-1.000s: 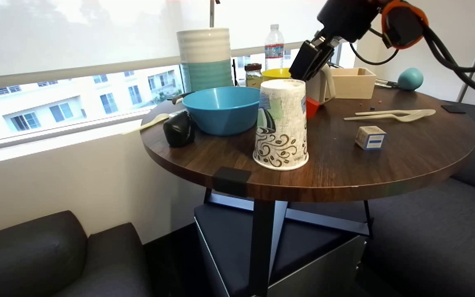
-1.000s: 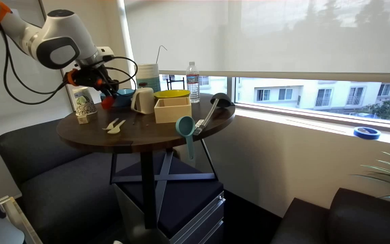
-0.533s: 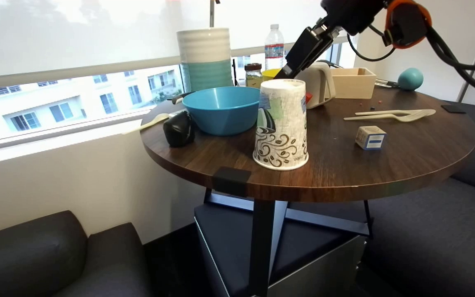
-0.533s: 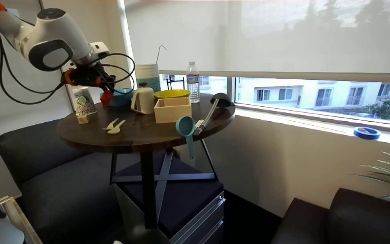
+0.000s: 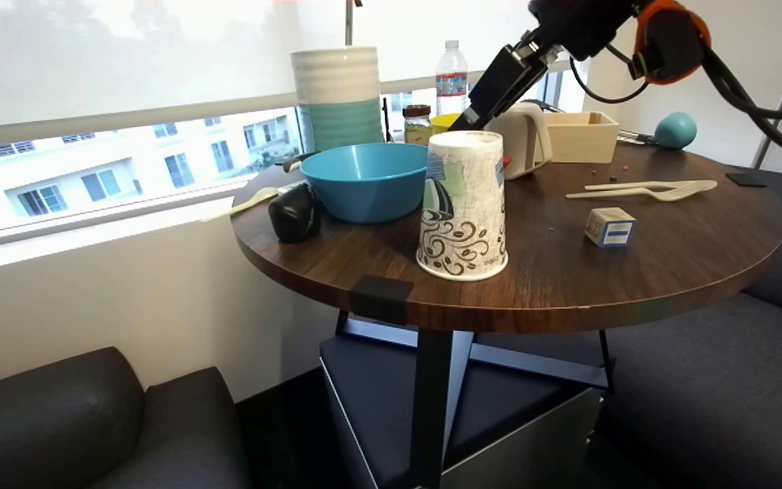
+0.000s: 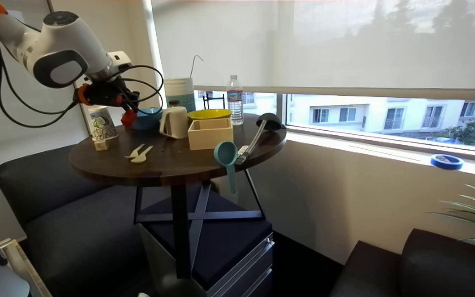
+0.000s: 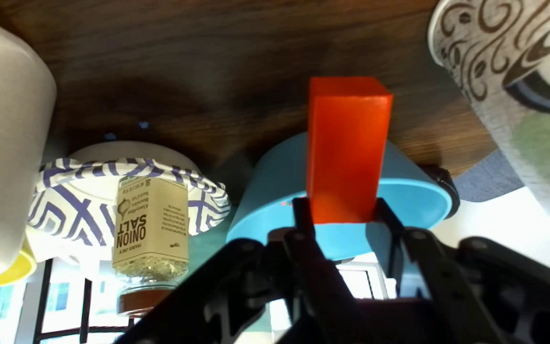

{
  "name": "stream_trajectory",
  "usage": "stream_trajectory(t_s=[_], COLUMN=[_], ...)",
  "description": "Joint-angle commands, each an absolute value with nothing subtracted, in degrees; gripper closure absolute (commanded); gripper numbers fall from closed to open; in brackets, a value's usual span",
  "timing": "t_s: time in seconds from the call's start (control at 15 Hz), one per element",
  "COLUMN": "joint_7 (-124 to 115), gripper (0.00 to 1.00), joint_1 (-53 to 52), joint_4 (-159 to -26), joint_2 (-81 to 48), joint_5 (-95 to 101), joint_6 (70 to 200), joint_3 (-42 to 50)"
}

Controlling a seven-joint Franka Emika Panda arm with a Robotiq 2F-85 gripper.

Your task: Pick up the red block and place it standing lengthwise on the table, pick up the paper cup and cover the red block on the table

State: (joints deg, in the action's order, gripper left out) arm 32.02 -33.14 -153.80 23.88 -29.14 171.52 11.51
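Note:
My gripper [image 7: 343,212] is shut on one end of the red block [image 7: 349,153], whose free end juts out past the fingers in the wrist view. The block also shows in an exterior view [image 6: 128,118], in front of the blue bowl; its gap to the table cannot be told. The paper cup [image 5: 464,210], white with dark swirls, stands upside down near the edge of the round brown table [image 5: 662,265]. In the other exterior view it hides most of the block and the ends of my fingers. The same cup [image 7: 533,81] lies at upper right in the wrist view.
A blue bowl [image 5: 367,183] and a black object [image 5: 294,212] are beside the cup. A pale mug [image 6: 175,123], a wooden box [image 6: 210,138], a salt jar [image 7: 151,229] and a water bottle [image 6: 234,101] stand farther off. A small box [image 5: 610,226] and plastic cutlery [image 5: 642,192] lie on the table.
Within the last second my gripper has tilted flatter and risen a little with the block, which is now mostly behind the cup in an exterior view. Over the last half second it has barely moved.

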Motion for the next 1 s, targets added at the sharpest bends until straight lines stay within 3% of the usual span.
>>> stream_trajectory(t_s=[0.0,0.93], joint_7=[35.39,43.99], gripper=[0.92,0.92], joint_1=[-37.17,-61.76], joint_4=[-154.42,-156.13], joint_2=[24.33,26.72], joint_5=[-31.00,-30.29], joint_6=[172.22,186.85], joint_3=[14.53,37.12])
